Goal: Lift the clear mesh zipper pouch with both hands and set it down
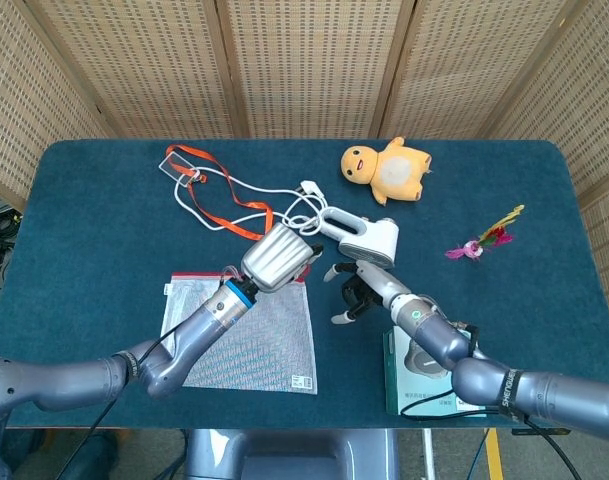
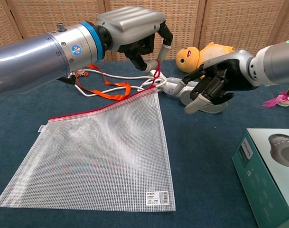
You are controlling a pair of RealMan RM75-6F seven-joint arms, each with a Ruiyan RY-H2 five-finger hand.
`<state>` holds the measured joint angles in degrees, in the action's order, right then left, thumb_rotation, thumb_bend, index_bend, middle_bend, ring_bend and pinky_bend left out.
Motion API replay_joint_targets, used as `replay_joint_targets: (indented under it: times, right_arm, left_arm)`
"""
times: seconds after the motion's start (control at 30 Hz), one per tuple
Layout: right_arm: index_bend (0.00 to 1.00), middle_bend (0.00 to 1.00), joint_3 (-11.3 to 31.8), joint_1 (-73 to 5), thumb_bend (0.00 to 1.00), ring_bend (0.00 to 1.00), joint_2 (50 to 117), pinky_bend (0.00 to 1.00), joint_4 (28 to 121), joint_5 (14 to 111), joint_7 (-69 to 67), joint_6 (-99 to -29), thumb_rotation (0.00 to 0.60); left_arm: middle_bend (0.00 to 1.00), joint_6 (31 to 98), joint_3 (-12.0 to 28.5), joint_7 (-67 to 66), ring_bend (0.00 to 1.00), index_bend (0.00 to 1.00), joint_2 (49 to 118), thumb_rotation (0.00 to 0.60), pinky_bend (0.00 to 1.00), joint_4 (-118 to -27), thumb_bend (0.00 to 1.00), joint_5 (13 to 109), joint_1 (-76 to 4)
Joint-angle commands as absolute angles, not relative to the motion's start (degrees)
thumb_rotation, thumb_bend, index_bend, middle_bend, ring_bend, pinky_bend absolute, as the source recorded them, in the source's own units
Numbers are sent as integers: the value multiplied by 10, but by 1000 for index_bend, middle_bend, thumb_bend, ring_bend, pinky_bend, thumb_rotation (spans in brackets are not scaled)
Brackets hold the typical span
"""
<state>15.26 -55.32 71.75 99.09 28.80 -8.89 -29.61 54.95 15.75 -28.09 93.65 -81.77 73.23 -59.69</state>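
Note:
The clear mesh zipper pouch [image 1: 250,328] [image 2: 101,152] with a red zipper edge hangs tilted, its right top corner raised and its lower edge on the table. My left hand [image 1: 278,258] [image 2: 132,33] pinches that corner by the red zipper pull. My right hand [image 1: 355,289] [image 2: 213,83] hovers just right of the raised corner, fingers spread and empty, not touching the pouch.
A white handheld device [image 1: 364,236] [image 2: 201,97] with a coiled cable lies behind the hands. An orange lanyard [image 1: 219,195], a yellow plush toy [image 1: 387,169] [image 2: 206,59], a teal box [image 1: 439,375] [image 2: 272,173] and a feathered toy [image 1: 484,240] lie on the blue table [image 1: 94,230].

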Motion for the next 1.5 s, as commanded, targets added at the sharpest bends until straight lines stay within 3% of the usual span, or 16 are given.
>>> replay_joint_targets:
  times: [0.03,0.4,0.7,1.17,1.5]
  right_arm:
    - [386,837,143,-593,8,883,740,1000,976,232,-104,-293,600]
    - [389,839,150,-623,142,883,783,1000,958,173,-116,-351,600]
    - [469,846,155,-630,281,890,806,1000,945,151,-110,-378,600]
    - [505,857,163,-641,320,896,829,1000,929,102,-93,-393,600]
    - [555,869,171,-634,456,906,833,1000,926,94,-87,-386,600]
  left_arm:
    - [1000,555,158,-274,904,836,939,600,973,-815,892,734,-597]
    - [1000,569,150,-249,904,833,946,600,973,-802,890,750,-595]
    - [1000,575,147,-237,904,833,953,600,973,-795,888,755,-595]
    - [1000,577,148,-219,904,833,952,600,973,-794,887,757,-593]
    - [1000,579,147,-215,904,833,952,600,973,-797,886,757,-592]
